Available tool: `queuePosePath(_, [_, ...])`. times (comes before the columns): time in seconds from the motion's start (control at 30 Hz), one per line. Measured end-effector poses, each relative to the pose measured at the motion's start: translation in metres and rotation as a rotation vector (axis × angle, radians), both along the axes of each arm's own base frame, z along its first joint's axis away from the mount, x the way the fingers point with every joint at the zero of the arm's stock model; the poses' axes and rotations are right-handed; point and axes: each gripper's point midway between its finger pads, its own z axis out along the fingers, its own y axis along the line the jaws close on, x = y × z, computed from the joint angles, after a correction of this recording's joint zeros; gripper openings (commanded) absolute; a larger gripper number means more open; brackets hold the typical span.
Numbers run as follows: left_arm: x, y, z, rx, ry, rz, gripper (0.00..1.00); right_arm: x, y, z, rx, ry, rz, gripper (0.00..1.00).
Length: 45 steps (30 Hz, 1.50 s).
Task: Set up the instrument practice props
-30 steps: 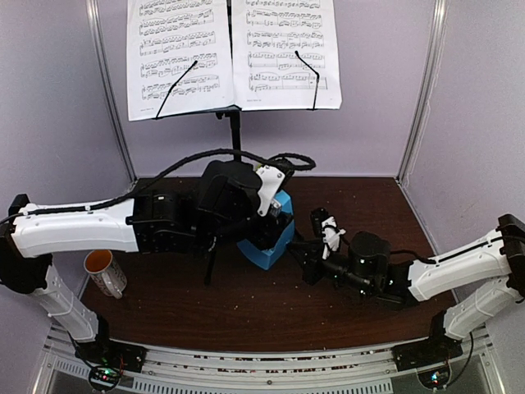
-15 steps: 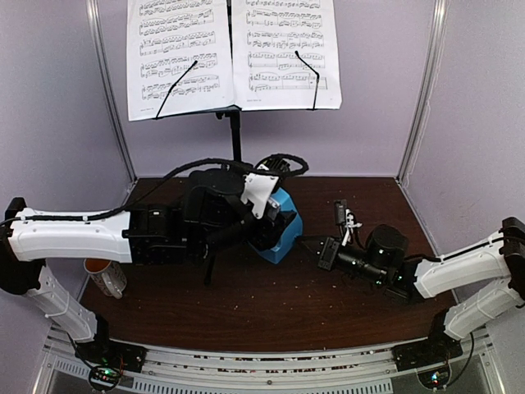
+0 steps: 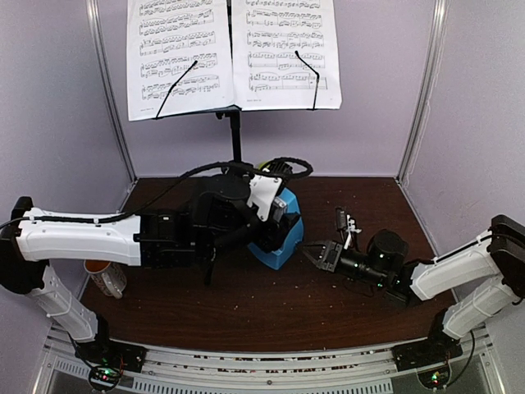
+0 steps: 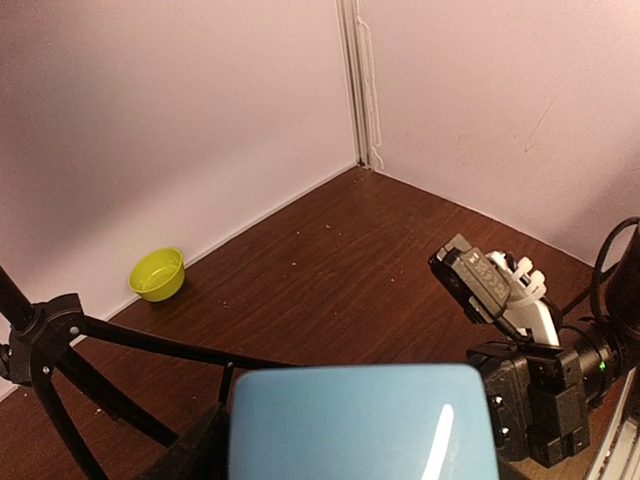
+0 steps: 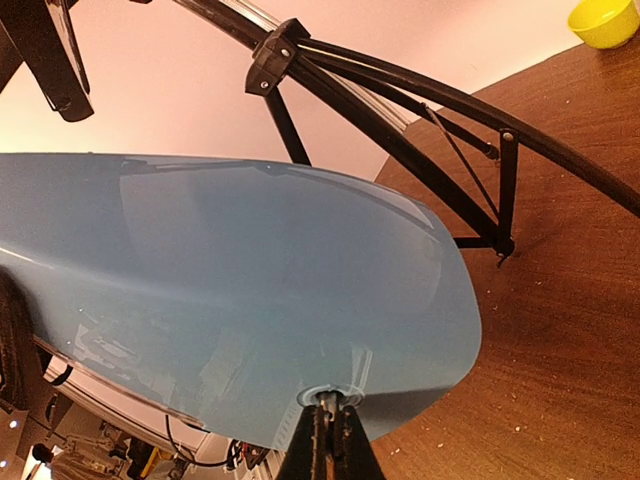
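Note:
The black music stand (image 3: 236, 135) stands at the back with two white sheet-music pages (image 3: 234, 53) on its desk. Its tripod legs show in the left wrist view (image 4: 60, 340) and the right wrist view (image 5: 400, 110). My left gripper (image 3: 267, 215) is shut on the blue metronome (image 3: 277, 238), which fills the bottom of the left wrist view (image 4: 360, 425) and hides the fingers. My right gripper (image 3: 318, 253) is at the metronome's right side. In the right wrist view (image 5: 333, 408) it is shut on a small metal key on the blue side (image 5: 250, 280).
A white-and-orange mug (image 3: 105, 275) lies at the near left, partly under my left arm. A lime-green bowl (image 4: 157, 273) sits by the back wall and also shows in the right wrist view (image 5: 605, 20). Purple walls close in the back and both sides.
My left gripper has carried the metronome slightly back and right and turned it. My right arm has drawn back to the right and rotated its wrist, with its tips at the metronome's side.

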Motion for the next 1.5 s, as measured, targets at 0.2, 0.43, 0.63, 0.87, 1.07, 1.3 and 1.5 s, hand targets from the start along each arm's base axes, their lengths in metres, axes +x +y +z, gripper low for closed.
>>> queuePosePath(0.2, [0.009,-0.006,-0.008,-0.010,0.013,-0.004,0.13,0.003,-0.002,-0.010,-0.028,0.024,-0.010,0.36])
queuePosePath(0.43, [0.036,-0.011,-0.060,0.067,0.093,0.005,0.13,-0.007,-0.015,-0.008,-0.138,-0.051,-0.010,0.74])
queuePosePath(0.63, [0.047,-0.017,-0.101,0.106,0.153,-0.038,0.15,-0.018,-0.038,-0.011,-0.224,-0.092,-0.029,0.93])
queuePosePath(0.87, [0.034,-0.046,-0.141,0.118,0.217,-0.181,0.21,-0.009,-0.072,-0.021,-0.336,-0.046,-0.147,1.00])
queuePosePath(1.07, [0.025,-0.062,-0.149,0.087,0.234,-0.261,0.52,0.001,-0.090,-0.023,-0.403,-0.006,-0.188,1.00])
queuePosePath(1.3, [0.018,-0.067,-0.146,0.071,0.241,-0.309,0.96,0.008,-0.087,0.008,-0.409,-0.030,-0.172,1.00])
queuePosePath(1.5, [0.012,-0.056,-0.110,0.008,0.195,-0.320,0.96,0.015,-0.078,0.028,-0.416,-0.039,-0.155,1.00])
